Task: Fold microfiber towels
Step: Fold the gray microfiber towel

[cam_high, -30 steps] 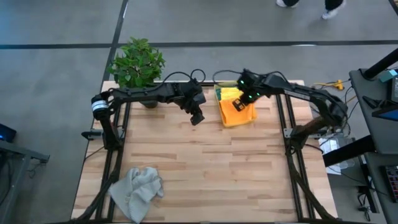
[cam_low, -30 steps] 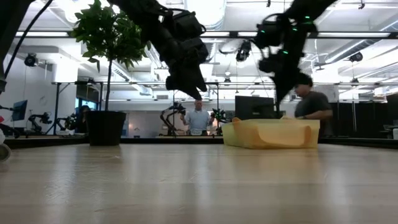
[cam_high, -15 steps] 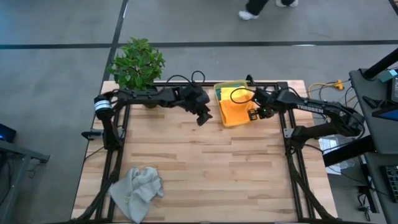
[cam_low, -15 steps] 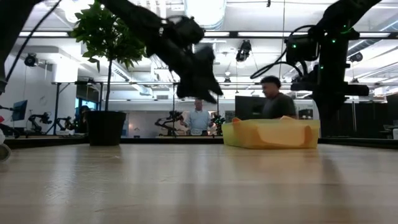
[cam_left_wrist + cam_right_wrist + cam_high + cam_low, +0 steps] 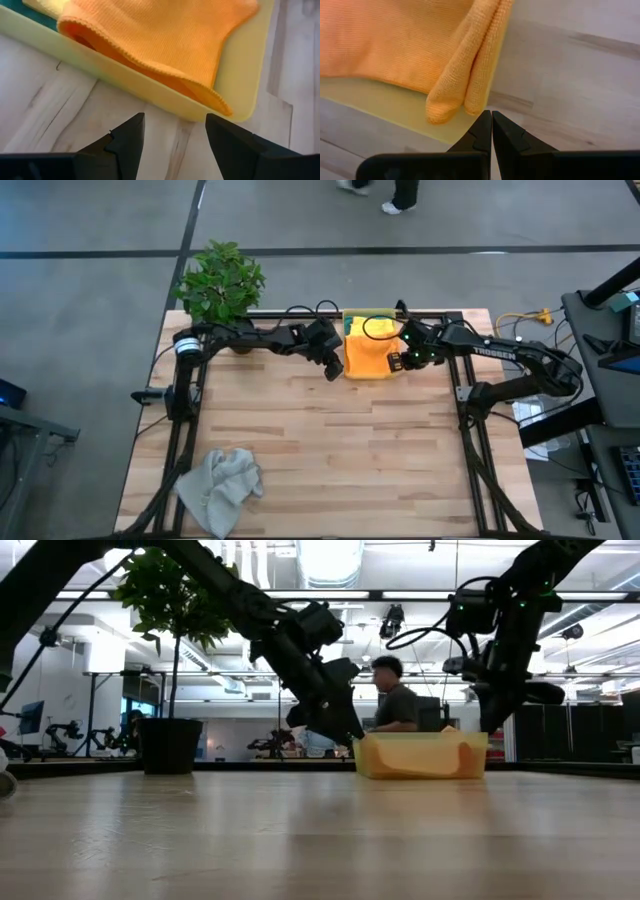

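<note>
The rigid yellow bin (image 5: 352, 320) stands at the table's far middle. An orange towel (image 5: 368, 355) lies in it, one fold (image 5: 160, 30) spilling over the bin's wall (image 5: 125, 85). Strips of a teal towel (image 5: 10, 6) and a yellow towel (image 5: 47, 5) show beneath the orange one. A light grey towel (image 5: 222, 485) lies crumpled at the near left corner. My left gripper (image 5: 175, 140) is open, low over the table just left of the bin. My right gripper (image 5: 491, 127) is shut at the bin's right near corner, beside a hanging towel corner (image 5: 465, 85). My right gripper points steeply down with its shut fingertips (image 5: 482, 131) right at the bin's rim (image 5: 395, 105), next to the orange towel's hanging corner. I cannot tell whether they touch the bin or the cloth.
A potted plant (image 5: 222, 280) stands at the far left corner. Bare wood stretches from the bin to the near edge. People stand in the room behind the table (image 5: 395, 700).
My left gripper has sunk and gone right, toward the bin's left wall, staying open. My right gripper has moved off the bin to its right near corner, descending and rolling, still shut. The bin has turned squarer and shifted slightly left.
</note>
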Available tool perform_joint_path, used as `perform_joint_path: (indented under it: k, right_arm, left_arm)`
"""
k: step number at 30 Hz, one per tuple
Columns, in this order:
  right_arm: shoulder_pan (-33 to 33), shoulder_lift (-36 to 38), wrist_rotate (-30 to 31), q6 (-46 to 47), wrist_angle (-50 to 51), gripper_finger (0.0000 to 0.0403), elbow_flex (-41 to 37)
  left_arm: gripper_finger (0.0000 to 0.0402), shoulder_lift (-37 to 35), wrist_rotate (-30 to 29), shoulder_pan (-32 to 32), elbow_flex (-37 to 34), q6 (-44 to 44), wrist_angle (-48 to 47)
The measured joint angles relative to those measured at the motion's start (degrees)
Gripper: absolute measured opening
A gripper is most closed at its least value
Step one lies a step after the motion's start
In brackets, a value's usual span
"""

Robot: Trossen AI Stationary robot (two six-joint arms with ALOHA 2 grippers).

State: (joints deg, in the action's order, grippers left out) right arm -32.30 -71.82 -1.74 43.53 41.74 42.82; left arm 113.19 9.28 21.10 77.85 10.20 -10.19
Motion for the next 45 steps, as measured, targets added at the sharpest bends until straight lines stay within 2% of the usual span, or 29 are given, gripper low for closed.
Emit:
perform_joint_path:
  k: [5,11,16,20,23,27,34,40,45]
  right_arm:
    - [0.0,0.0,1.4,0.0,0.8,0.0008,1.4]
    - [1.7,5.8,10.7,-3.2,6.1,0.0008,5.0]
    - [7.1,13.9,11.2,-9.6,1.3,0.0008,7.5]
    - [11.6,19.7,12.2,-10.4,-3.4,0.0008,7.7]
    - [14.3,22.5,13.3,-10.4,-6.5,0.0008,6.5]
    - [17.2,23.4,15.2,-10.3,-8.2,0.0008,5.3]
    - [20.7,20.4,15.5,-10.5,-8.9,0.0008,3.3]
    - [24.8,16.7,15.5,-10.4,-17.2,0.0008,1.4]
    - [28.4,13.3,15.4,-10.5,-22.4,0.0008,1.4]
  left_arm:
    - [0.0198,-1.2,-1.7,0.2,-0.3,-0.1,-1.4]
    - [0.0198,-8.4,-2.6,0.2,0.0,-6.6,-7.8]
    - [0.0198,-17.6,1.0,-2.5,-0.3,-14.6,-22.8]
    - [0.0198,-25.5,1.3,-6.7,-1.0,-21.8,-38.4]
    - [0.0198,-30.9,1.3,-10.9,-2.5,-22.7,-46.8]
    - [0.0198,-37.0,1.5,-17.7,-4.9,-16.1,-52.9]
    - [0.0198,-45.3,1.5,-33.1,-12.3,1.1,-53.0]
    - [0.0198,-46.6,1.5,-44.9,-18.3,16.1,-52.7]
    - [0.0198,-45.9,1.3,-48.6,-22.5,28.3,-55.6]
